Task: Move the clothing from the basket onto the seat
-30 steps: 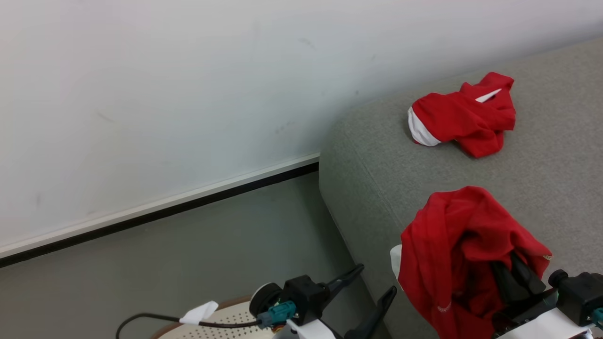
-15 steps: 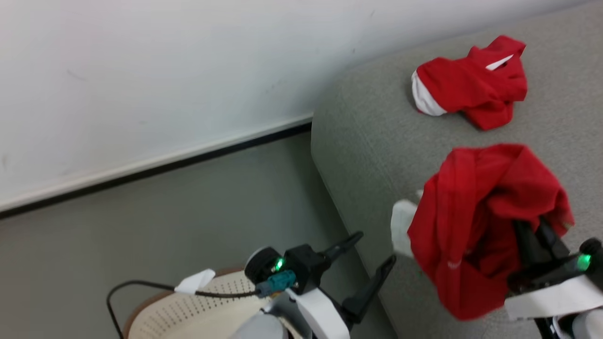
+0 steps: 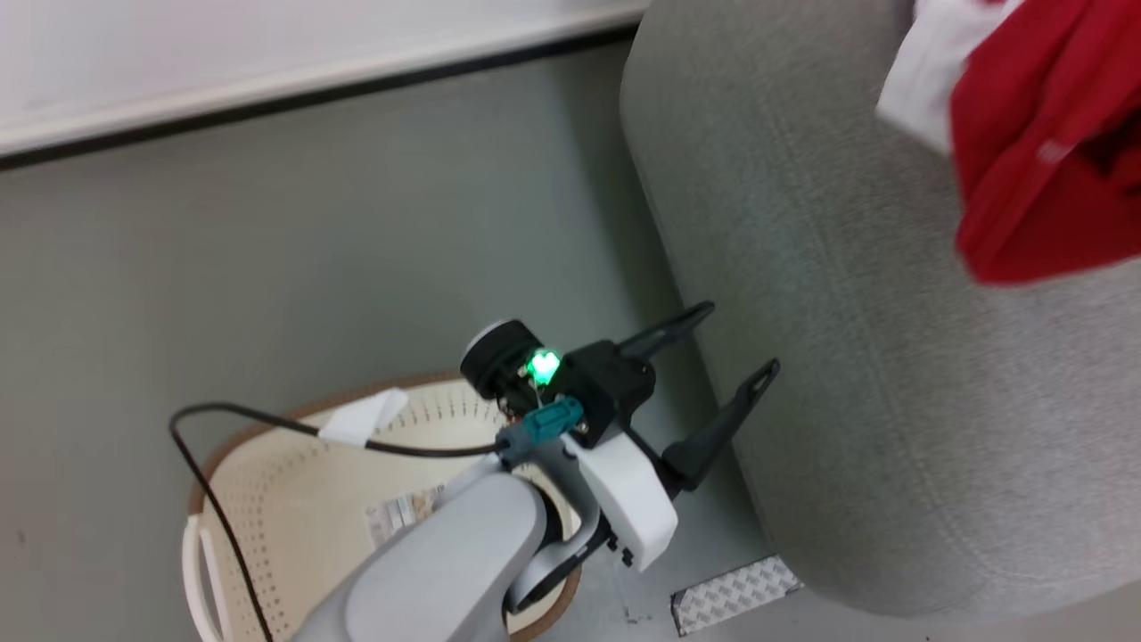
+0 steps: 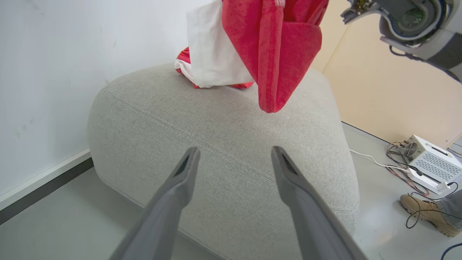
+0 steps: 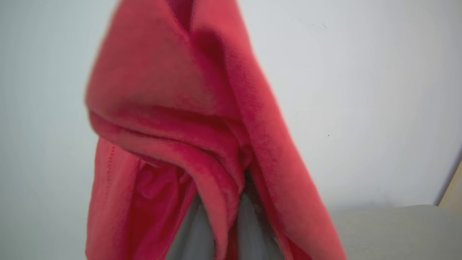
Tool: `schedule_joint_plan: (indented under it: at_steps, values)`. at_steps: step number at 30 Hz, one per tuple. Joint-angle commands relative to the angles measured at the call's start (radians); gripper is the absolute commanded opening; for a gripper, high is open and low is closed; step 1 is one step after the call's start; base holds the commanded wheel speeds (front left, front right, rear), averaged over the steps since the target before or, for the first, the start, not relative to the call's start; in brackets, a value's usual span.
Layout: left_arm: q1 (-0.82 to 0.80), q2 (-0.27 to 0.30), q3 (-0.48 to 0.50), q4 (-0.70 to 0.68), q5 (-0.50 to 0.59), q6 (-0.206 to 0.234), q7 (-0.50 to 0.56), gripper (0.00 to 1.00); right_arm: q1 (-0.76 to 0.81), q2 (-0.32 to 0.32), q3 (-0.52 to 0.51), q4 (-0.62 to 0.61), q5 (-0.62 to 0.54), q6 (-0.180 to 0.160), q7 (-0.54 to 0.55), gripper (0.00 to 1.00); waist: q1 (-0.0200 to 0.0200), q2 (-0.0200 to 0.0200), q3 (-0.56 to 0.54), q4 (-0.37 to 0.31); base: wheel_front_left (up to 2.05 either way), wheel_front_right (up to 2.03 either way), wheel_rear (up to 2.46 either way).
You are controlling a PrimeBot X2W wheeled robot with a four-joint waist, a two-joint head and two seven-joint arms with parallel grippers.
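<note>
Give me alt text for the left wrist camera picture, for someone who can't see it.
A red garment with a white band hangs over a light grey sofa. The left tool, its two fingers spread open and empty, points toward the sofa.

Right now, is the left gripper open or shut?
Open. The left gripper has its two fingers wide apart, with nothing between them.

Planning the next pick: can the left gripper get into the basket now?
Probably yes: the left gripper is open and empty beside the basket, whose open top only its own forearm overhangs.
</note>
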Motion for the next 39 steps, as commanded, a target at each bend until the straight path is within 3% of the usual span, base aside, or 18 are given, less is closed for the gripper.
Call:
schedule_joint_plan:
  at_steps: [1, 8, 14, 18, 27, 28, 29, 31, 39]
  values:
    - [-0.022, 0.011, 0.003, -0.009, 0.017, -0.001, 0.006, 1.0, -0.055, -0.013, -0.018, 0.014, 0.01, -0.002, 0.012, 0.0, -0.0004, -0.0001, 0.088, 0.029, 0.0, 0.0, 0.0]
    - [-0.075, 0.004, 0.01, -0.025, 0.023, 0.004, 0.002, 1.0, -0.373, -0.143, -0.148, 0.18, 0.053, -0.002, 0.092, 0.0, -0.0004, -0.0001, 0.18, 0.077, 0.0, 0.0, 0.0]
    - [-0.077, 0.013, 0.005, -0.033, 0.029, 0.011, -0.001, 1.0, -0.547, -0.227, -0.237, 0.36, -0.008, -0.002, 0.109, 0.0, -0.0004, -0.0001, 0.215, 0.107, 0.0, 0.0, 0.0]
    - [-0.082, 0.021, 0.004, -0.042, 0.03, 0.015, 0.004, 1.0, -0.564, -0.229, -0.276, 0.487, -0.056, -0.002, 0.089, 0.0, -0.0004, -0.0001, 0.228, 0.119, 0.0, 0.0, 0.0]
    - [-0.081, 0.035, 0.011, -0.064, 0.027, 0.035, 0.019, 1.0, -0.481, -0.146, -0.287, 0.749, -0.122, -0.002, 0.02, 0.0, -0.0004, -0.0001, 0.238, 0.118, 0.0, 0.0, 0.0]
    - [-0.075, 0.037, 0.013, -0.064, 0.02, 0.037, 0.02, 1.0, -0.474, -0.136, -0.282, 0.763, -0.123, -0.002, 0.012, 0.05, -0.0004, -0.0001, 0.235, 0.115, 0.0, 0.0, 0.0]
    - [-0.07, 0.04, 0.016, -0.065, 0.013, 0.038, 0.021, 1.0, -0.466, -0.133, -0.275, 0.777, -0.129, -0.002, 0.005, 0.19, -0.0004, -0.0001, 0.233, 0.111, 0.0, 0.0, 0.0]
    - [-0.062, 0.047, 0.02, -0.065, 0.004, 0.04, 0.021, 1.0, -0.455, -0.127, -0.252, 0.795, -0.135, -0.002, -0.005, 1.0, -0.0004, -0.0001, 0.222, 0.104, 0.0, 0.0, 0.0]
    - [-0.041, 0.052, 0.029, -0.059, -0.017, 0.048, 0.004, 1.0, -0.352, -0.116, -0.116, 0.761, -0.097, -0.002, -0.032, 1.0, -0.0004, -0.0001, 0.149, 0.084, 0.0, 0.0, 0.0]
